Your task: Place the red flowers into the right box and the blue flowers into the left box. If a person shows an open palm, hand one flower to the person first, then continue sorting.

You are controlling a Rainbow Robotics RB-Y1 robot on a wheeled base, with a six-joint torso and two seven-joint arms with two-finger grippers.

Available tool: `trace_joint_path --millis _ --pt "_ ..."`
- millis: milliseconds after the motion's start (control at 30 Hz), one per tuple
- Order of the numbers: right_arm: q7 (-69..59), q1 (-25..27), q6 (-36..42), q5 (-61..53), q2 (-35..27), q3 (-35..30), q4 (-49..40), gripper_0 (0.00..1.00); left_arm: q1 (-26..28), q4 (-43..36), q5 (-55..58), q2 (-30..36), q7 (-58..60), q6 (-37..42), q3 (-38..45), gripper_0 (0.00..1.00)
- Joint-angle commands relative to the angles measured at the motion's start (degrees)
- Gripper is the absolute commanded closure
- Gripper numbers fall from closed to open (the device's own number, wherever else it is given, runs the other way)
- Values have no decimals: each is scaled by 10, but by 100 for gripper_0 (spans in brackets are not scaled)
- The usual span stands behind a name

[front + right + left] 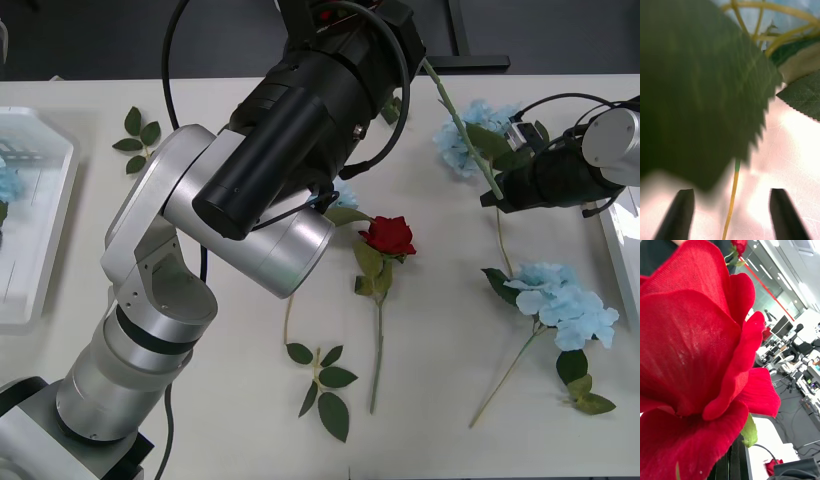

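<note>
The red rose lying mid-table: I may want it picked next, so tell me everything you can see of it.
The red rose is artificial-looking: a small deep-red, fabric-like bloom on a long thin green stem with a few leaves just under the head. It lies flat on the white table, bloom toward the far side, stem running back toward the robot. No gripper touches it. A loose leaf sprig lies beside its stem, and a blue flower lies apart on the robot's right.

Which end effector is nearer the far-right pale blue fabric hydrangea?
Right. The right end effector sits open beside that hydrangea, astride a stem; the left arm is raised over the table's middle, farther off.
</note>
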Motion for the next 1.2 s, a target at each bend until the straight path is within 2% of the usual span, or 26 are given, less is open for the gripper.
trace_joint_path --millis 33,200,367,567,767,1200 --pt "12 -26 13 -31 -34 -4 -7 9 15 -12 -13 -17 -38 -13 -7 100" --pt "86 -28 58 -96 -57 -38 -15 3 18 -12 -19 -16 -34 -16 -7 100" --pt "161 -38 149 -195 -86 -87 -15 2 18 -12 -18 -16 -28 -16 -7 100" --pt "204 -72 238 -320 -123 -90 -15 2 18 -12 -12 -16 -19 -20 -7 100" --pt "201 -113 323 -417 -132 -89 -18 2 18 -12 -12 -16 -19 -20 -7 100" --pt "175 -122 341 -606 -152 -18 -87 2 18 -12 -12 -16 -19 -20 -7 100"
